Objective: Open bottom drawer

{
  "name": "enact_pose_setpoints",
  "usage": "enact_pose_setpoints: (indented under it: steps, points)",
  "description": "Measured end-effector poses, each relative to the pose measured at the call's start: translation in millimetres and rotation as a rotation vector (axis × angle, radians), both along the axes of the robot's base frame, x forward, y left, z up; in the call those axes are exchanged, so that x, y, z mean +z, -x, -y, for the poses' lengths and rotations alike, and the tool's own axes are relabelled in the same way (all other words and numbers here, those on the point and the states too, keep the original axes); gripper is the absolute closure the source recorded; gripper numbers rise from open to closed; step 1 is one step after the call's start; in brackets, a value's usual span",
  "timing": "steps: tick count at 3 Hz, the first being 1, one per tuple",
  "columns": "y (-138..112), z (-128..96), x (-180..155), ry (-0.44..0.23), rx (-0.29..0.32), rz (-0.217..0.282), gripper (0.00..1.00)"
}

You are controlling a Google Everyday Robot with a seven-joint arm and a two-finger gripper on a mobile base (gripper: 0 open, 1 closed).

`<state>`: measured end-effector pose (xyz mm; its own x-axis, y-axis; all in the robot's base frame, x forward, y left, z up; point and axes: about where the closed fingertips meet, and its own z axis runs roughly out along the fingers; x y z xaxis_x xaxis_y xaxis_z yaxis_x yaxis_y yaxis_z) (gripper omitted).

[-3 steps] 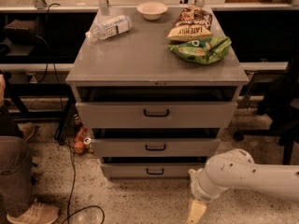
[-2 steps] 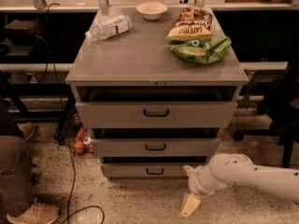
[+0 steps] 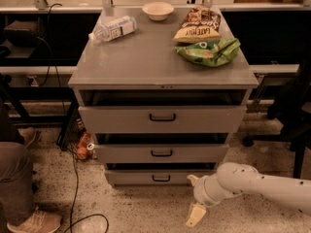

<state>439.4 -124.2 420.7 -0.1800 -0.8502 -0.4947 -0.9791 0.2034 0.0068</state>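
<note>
The grey metal cabinet point(image 3: 160, 64) has three drawers. The bottom drawer point(image 3: 131, 177) is the lowest one, with a plain grey front and a small black loop handle point(image 3: 161, 178). Its front sits almost flush under the middle drawer point(image 3: 126, 153). My gripper point(image 3: 194, 197) is low over the floor, just in front of the bottom drawer's right end and right of the handle. Its two cream fingers point(image 3: 196, 215) are spread apart and hold nothing. One fingertip is close to the drawer front. My white arm point(image 3: 262, 181) comes in from the right.
On the cabinet top lie a plastic bottle point(image 3: 112, 28), a bowl point(image 3: 158, 10) and two snack bags point(image 3: 208, 50). A person's leg and shoe point(image 3: 29, 221) are at the left. Cables point(image 3: 73, 178) and cans point(image 3: 83, 147) lie on the floor left of the cabinet.
My gripper has moved left and a little down, from the floor at the right toward the right end of the bottom drawer's front. The drawers have not moved.
</note>
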Motion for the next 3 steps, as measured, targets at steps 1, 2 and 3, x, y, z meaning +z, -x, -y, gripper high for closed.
enact_pose_setpoints:
  steps: [1,2,3]
  points:
    - [-11.5,10.0,-29.7,0.018,0.021,0.062,0.00]
    - [-30.5,24.4,-70.7,0.032,0.037,0.107,0.00]
    - [-58.0,47.6,-118.4,0.017,0.039,0.155,0.00]
